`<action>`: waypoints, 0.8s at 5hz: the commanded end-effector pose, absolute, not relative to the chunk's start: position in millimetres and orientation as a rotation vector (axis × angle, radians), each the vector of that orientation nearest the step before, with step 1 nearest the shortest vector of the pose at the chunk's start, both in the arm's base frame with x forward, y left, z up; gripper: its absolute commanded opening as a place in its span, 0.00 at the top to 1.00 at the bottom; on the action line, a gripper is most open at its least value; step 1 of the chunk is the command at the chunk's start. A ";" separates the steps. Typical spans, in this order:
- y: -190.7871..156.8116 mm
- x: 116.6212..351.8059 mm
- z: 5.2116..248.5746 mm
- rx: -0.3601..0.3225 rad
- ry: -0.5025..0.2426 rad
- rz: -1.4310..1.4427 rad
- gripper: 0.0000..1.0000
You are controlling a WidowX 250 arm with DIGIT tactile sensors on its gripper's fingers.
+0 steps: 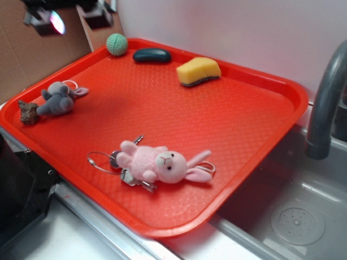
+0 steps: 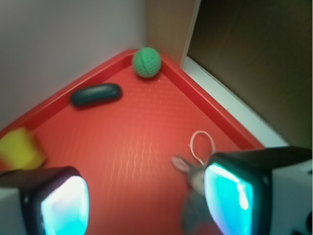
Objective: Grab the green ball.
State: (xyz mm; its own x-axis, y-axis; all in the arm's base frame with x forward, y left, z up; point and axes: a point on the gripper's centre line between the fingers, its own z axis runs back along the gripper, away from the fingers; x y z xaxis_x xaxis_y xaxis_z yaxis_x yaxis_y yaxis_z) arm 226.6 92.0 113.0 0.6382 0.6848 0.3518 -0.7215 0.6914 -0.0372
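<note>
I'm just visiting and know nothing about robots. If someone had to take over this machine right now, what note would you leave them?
Tool: open, empty, raised above the red tray, its two pads wide apart in the wrist view.
Green ball: in the tray's far corner, against the rim, untouched. The dark oval pebble lies next to it, then the yellow sponge.
Also on the tray: a grey plush mouse and a pink plush bunny on a key ring.
Done: nothing grabbed yet.
Left: move over the corner, lower, close on the ball, lift. The rim sits close, so probably approach from the tray's inner side.
</note>
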 end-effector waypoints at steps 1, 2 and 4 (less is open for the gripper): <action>145.0 249.8 98.6 0.110 -0.521 1.009 0.00; 161.9 264.0 88.3 0.113 -0.529 1.019 0.00; 169.4 297.2 82.8 0.112 -0.502 0.958 0.00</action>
